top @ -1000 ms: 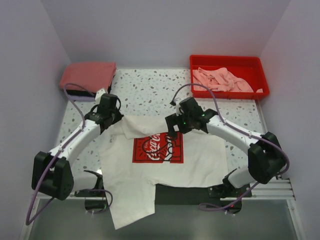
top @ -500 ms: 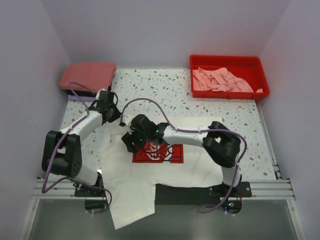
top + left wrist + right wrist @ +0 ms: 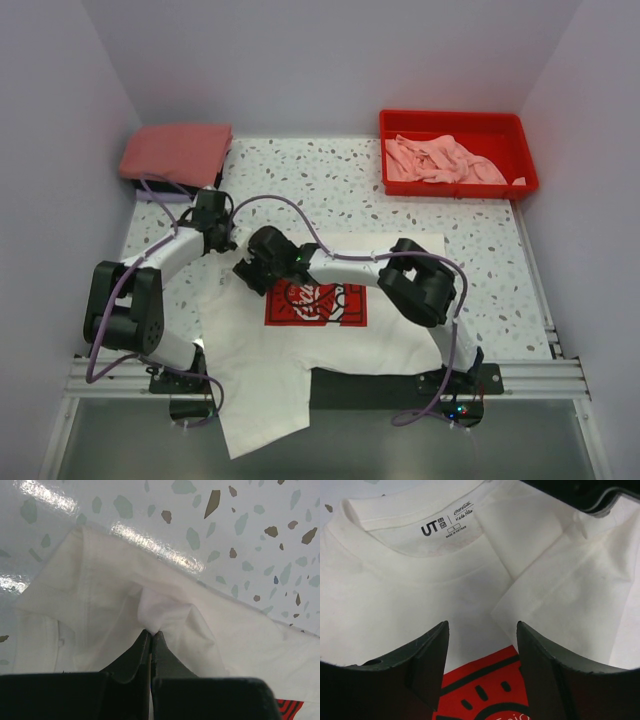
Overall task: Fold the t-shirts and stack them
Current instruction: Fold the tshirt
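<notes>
i count one white t-shirt (image 3: pixel 400 320), one red tray (image 3: pixel 457 118), one pink heap (image 3: pixel 440 160) i can't split into shirts, one folded pile (image 3: pixel 175 152), and two arms: the left arm (image 3: pixel 160 260) and the right arm (image 3: pixel 345 268).

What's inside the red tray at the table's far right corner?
A crumpled heap of light pink t-shirts lies in the red tray. Anything beneath the heap is covered, so the number of shirts is unclear.

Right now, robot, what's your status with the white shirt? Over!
Left gripper shut, pinching a fold of the white t-shirt. Right gripper open, low over the fabric near the neck label. Nothing else lying on it. Over.
</notes>
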{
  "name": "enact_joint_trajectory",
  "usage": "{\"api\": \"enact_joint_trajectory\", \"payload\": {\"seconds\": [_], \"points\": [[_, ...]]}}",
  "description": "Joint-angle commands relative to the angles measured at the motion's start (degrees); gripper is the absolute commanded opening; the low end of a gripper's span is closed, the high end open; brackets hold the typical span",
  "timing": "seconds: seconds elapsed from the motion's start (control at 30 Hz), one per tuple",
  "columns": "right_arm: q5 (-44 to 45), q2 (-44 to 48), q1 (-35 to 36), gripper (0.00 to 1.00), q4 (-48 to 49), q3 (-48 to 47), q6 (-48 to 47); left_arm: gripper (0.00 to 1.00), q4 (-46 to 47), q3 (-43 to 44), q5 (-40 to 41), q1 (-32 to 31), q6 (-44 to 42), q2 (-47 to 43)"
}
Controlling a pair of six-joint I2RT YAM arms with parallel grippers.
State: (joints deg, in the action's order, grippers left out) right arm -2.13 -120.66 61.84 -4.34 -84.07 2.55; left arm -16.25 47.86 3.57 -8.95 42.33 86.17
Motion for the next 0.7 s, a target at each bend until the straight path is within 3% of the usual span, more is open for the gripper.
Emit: {"api": "enact_joint_trajectory", "payload": {"seconds": [0.0, 0.1, 0.23, 0.33, 0.5, 0.67], "points": [[2.0, -1.1, -0.1, 0.60, 3.0, -3.0, -3.9, 0.00, 2.8, -0.5, -1.1, 0.8, -1.1, -1.0], [2.0, -2.7, 0.1, 0.59, 2.0, -4.3, -4.6, 0.00, 2.7, -0.6, -1.1, 1.0, -1.2, -1.1], [4.3, -4.0, 0.1, 0.49, 1.7, -4.9, -4.7, 0.00, 2.7, -0.8, -1.1, 1.1, -1.3, -1.4], [5.9, -4.5, 0.0, 0.47, 0.9, -5.2, -4.9, 0.00, 2.6, -1.0, -1.1, 1.5, -1.5, -1.7], [5.6, -4.1, 0.0, 0.21, 1.6, -4.5, -4.7, 0.00, 2.5, -1.3, -1.0, 1.6, -1.6, -2.4], [4.8, -1.6, 0.0, 0.13, 1.3, -4.3, -4.6, 0.00, 2.2, -1.3, -1.2, 1.7, -1.6, -3.1]]}}
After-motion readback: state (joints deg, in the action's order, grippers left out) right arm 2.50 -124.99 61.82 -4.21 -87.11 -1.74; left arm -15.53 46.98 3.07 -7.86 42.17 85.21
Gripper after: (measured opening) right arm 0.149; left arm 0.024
